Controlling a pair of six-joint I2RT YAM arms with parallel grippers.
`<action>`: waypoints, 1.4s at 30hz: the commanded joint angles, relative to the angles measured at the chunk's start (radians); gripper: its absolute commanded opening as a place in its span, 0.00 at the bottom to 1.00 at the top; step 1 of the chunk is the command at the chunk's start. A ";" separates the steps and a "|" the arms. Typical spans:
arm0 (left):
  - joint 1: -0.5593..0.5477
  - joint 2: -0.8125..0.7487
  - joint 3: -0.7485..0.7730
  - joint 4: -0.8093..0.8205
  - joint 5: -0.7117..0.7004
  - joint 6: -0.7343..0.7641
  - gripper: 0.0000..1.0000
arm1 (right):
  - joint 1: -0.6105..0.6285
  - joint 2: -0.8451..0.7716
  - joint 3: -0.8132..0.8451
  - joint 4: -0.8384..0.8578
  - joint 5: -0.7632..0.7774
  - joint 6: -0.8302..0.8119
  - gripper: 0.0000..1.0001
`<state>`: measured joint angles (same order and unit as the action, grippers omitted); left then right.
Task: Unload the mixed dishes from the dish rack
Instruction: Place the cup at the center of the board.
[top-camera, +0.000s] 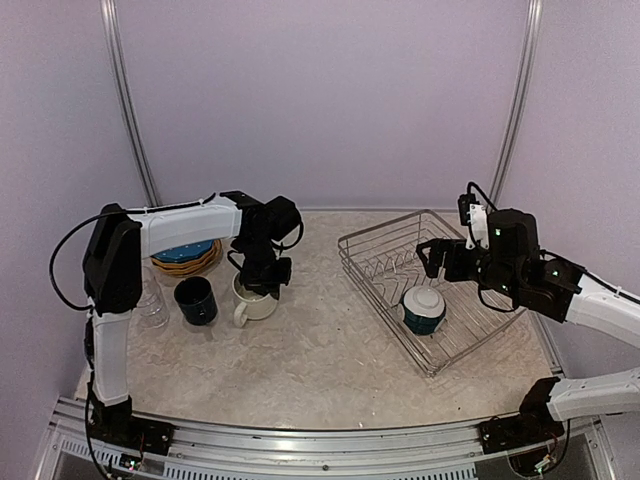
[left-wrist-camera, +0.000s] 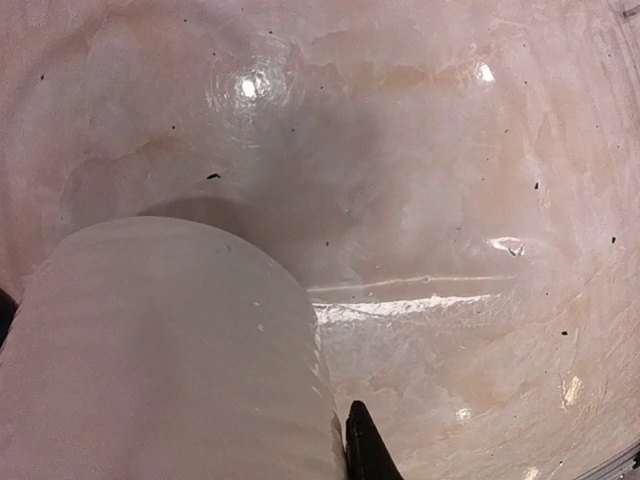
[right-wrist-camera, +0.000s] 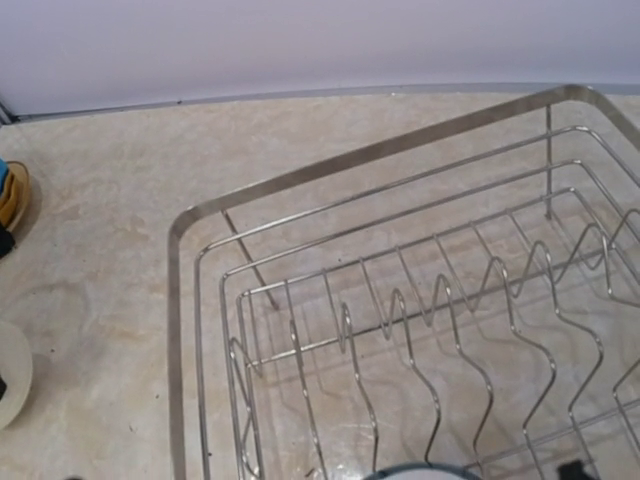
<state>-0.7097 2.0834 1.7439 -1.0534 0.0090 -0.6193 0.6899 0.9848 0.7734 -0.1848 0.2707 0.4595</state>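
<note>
The silver wire dish rack (top-camera: 385, 232) stands at the right; it also fills the right wrist view (right-wrist-camera: 180, 300). A teal bowl (top-camera: 424, 308) lies upside down inside it, and its rim just shows in the right wrist view (right-wrist-camera: 420, 472). My right gripper (top-camera: 438, 258) hovers open and empty above the rack's far part. My left gripper (top-camera: 260, 278) is down on the cream mug (top-camera: 252, 300), which it is setting down on the table. In the left wrist view one black fingertip (left-wrist-camera: 368, 450) lies against the mug's wall (left-wrist-camera: 170, 360); the other finger is hidden.
A navy mug (top-camera: 195, 300) stands left of the cream mug. A stack of orange plates with a blue plate on top (top-camera: 187, 257) sits behind it. A clear glass (top-camera: 150, 302) stands at the far left. The rack's V-shaped tines (right-wrist-camera: 440, 300) hold nothing.
</note>
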 joint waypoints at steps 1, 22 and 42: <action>0.008 0.006 0.037 -0.029 -0.050 0.016 0.01 | -0.011 -0.007 0.017 -0.043 0.019 0.016 1.00; 0.045 -0.009 -0.087 0.046 0.019 0.017 0.20 | -0.017 0.147 0.130 -0.316 0.150 0.066 1.00; 0.046 -0.292 -0.003 0.021 0.045 0.145 0.84 | -0.243 0.212 -0.038 -0.146 -0.428 0.374 1.00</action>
<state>-0.6682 1.8805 1.6810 -1.0248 0.0372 -0.5438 0.4763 1.2156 0.7822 -0.4156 0.0265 0.6621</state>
